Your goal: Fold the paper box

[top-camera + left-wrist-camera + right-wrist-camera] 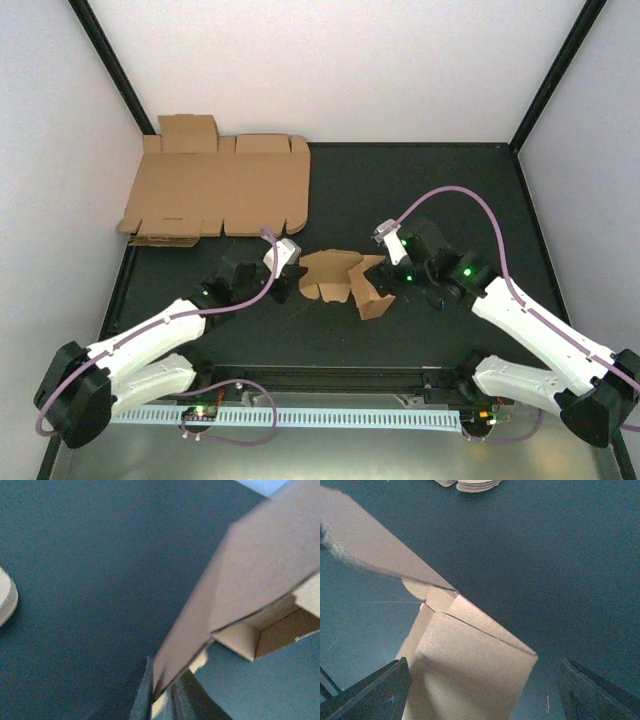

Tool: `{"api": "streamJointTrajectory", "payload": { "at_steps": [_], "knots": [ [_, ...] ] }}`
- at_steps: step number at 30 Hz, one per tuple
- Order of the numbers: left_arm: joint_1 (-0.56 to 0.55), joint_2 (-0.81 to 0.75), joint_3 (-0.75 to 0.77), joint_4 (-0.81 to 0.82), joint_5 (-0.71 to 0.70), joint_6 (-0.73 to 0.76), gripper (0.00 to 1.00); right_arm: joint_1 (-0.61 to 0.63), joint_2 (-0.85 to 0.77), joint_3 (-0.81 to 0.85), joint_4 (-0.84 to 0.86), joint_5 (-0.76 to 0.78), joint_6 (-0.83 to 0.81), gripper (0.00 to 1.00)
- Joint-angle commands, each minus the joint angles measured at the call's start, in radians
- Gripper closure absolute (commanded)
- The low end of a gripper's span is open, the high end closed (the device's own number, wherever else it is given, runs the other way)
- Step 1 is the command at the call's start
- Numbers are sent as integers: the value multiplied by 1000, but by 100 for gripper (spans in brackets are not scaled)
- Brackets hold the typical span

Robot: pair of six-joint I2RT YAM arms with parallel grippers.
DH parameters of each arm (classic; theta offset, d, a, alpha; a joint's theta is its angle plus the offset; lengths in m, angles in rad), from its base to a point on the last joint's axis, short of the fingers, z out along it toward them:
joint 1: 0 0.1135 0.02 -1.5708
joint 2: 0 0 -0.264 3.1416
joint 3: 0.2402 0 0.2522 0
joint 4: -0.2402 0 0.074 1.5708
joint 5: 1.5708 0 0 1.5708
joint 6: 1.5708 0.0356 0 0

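Observation:
The paper box (340, 278) is a half-folded brown cardboard piece on the dark mat between both arms, with one panel hanging down at its right end. My left gripper (292, 280) is at the box's left end. In the left wrist view it (162, 695) is shut on a thin flap of the box (250, 580), whose open inside shows at the right. My right gripper (385, 272) is at the right end. In the right wrist view it (485, 692) stands open, its fingers (375, 690) wide on either side of a box panel (470, 670), with a gap on the right.
Larger flat cardboard sheets (220, 190) lie stacked at the back left of the mat; their rounded tab edges (470, 485) show at the top of the right wrist view. A ribbed white rail (300, 415) runs along the near edge between the arm bases.

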Motion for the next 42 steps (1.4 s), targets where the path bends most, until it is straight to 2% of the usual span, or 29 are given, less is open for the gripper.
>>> {"api": "streamJointTrajectory", "payload": {
  "at_steps": [1,3,9,12,18,23,28,31,36,42],
  "knots": [
    [-6,-64,167,-138,59,27,93,2,-20,36,-37,31,-12,16],
    [-6,-64,256,-249,66,35,98,1,-21,37,-23,33,-2,17],
    [-8,7,487,-551,111,48,98,1,-9,-1,63,-12,60,18],
    [-8,61,605,-760,107,47,98,-6,-12,-47,134,-46,94,18],
    [-8,173,803,-1052,94,40,98,-44,15,-140,274,-129,155,19],
    [-10,184,816,-1098,60,34,98,-123,15,-292,476,-244,231,22],
    [-10,223,847,-1144,80,29,99,-140,52,-382,611,-319,255,23],
    [-9,260,849,-1144,115,43,98,-142,78,-407,655,-341,249,27],
    [-10,353,886,-1165,137,65,97,-157,86,-414,672,-345,203,28],
    [-11,460,990,-1230,96,80,97,-254,65,-464,710,-420,226,23]
  ]
}}
